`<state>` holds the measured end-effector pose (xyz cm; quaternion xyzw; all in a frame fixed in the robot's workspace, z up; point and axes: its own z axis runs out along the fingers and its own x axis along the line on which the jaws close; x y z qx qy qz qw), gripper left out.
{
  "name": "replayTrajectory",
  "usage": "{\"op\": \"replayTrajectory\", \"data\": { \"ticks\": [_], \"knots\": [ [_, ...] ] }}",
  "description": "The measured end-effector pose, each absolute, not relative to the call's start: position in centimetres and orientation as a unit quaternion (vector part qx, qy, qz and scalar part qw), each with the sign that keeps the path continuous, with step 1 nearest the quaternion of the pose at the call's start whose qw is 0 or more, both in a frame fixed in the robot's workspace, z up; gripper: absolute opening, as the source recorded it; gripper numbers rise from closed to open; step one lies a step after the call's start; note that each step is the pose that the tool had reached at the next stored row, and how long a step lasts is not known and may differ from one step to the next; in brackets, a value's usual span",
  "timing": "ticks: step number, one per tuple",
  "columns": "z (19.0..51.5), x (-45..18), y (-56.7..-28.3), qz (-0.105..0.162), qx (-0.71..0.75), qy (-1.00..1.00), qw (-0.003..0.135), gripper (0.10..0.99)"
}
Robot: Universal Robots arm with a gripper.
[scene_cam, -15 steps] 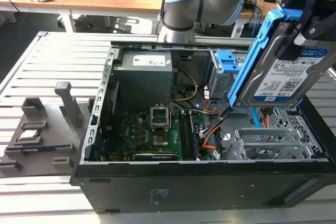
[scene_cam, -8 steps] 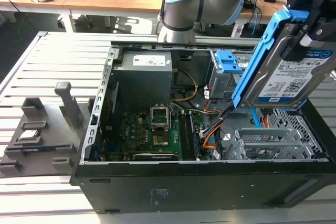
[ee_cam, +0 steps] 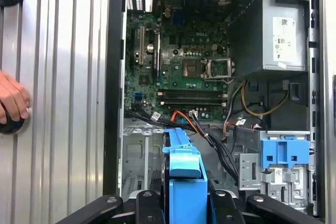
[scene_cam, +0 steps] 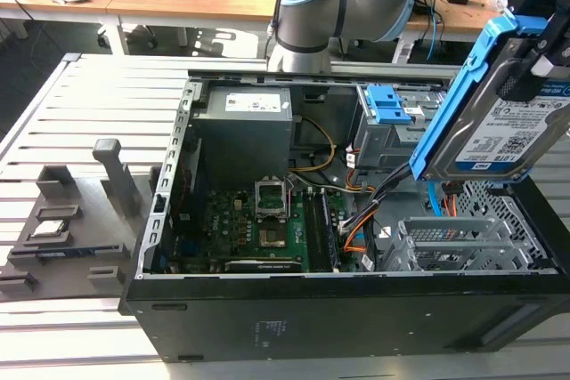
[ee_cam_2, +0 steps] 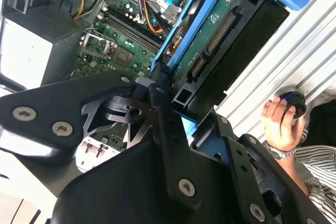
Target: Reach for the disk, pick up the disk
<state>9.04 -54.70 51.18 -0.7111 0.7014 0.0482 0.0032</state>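
Gripper (ee_cam_2: 176,106) fingers clamp the disk (scene_cam: 503,117), lifted clear above the open case (scene_cam: 356,309); pickup looks done, needing only a steady hold.

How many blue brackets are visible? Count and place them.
2 brackets. One frames the disk, held above the case; one sits in the drive bay inside. Others may be hidden.

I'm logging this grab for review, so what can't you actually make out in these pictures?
- The gripper: cut off by the exterior view's top edge.
- The disk: edge-on in the first wrist view, label face hidden.
- The person's hand: what it rests on is mostly covered.
- The computer case: cut off at the exterior view's right.
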Motion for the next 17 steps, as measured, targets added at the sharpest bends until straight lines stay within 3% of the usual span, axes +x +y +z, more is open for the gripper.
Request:
{"op": "replayTrajectory", "data": {
  "ticks": [17],
  "knots": [
    [50.2, 10.3, -54.7, 0.05, -0.713, 0.7, 0.002, 0.369]
  ]
}}
